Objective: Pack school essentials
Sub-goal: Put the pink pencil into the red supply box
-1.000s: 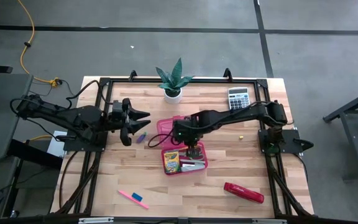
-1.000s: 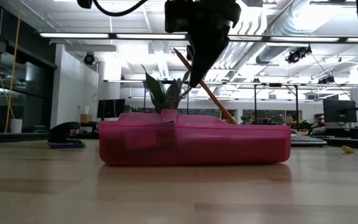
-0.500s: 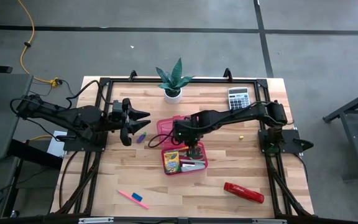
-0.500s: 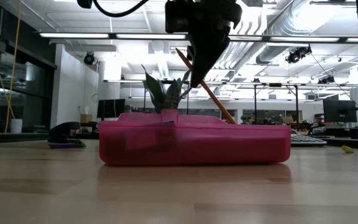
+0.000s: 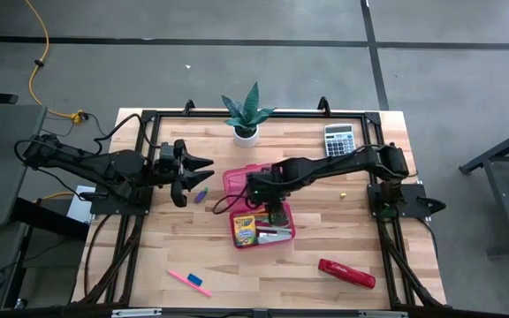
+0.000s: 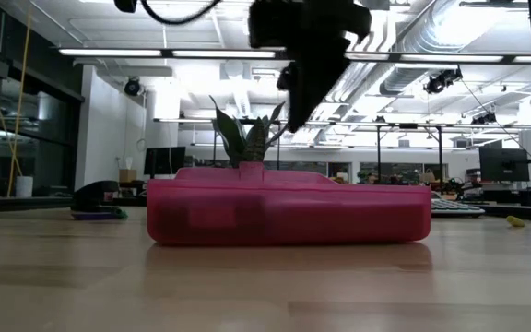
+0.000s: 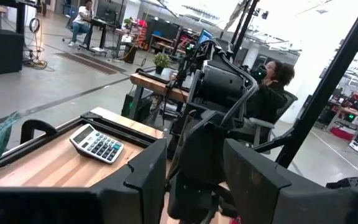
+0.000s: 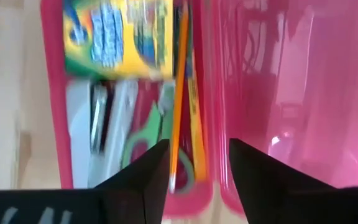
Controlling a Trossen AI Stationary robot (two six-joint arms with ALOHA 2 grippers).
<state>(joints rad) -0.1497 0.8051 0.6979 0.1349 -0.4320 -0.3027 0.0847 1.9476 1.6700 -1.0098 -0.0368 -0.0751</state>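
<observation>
The open pink pencil case (image 5: 239, 231) lies mid-table. In its tray lie the yellow-green crayon box (image 8: 117, 37), the green-handled scissors (image 8: 146, 142) and the orange pencil (image 8: 179, 87). The pencil lies flat along the tray's hinge-side wall, with its end over a scissors loop. My right gripper (image 8: 197, 144) hangs open just above the tray (image 5: 277, 210), holding nothing. My left gripper (image 5: 193, 177) waits open above the table, left of the case. The pink marker (image 5: 180, 277) and the tiny blue eraser (image 5: 195, 280) lie near the front left edge. A small yellow piece (image 5: 343, 190) lies to the right of the case.
The case's open lid (image 5: 244, 181) lies flat beyond the tray. A purple object (image 5: 201, 194) lies below my left gripper. The grey calculator (image 5: 338, 139) and a potted plant (image 5: 244, 115) stand at the far edge. The red stapler (image 5: 346, 272) lies front right.
My right gripper has opened and let go of the orange pencil. The pencil had stood slanted above the case's rim and has dropped flat into the tray. The gripper has stayed over the tray.
</observation>
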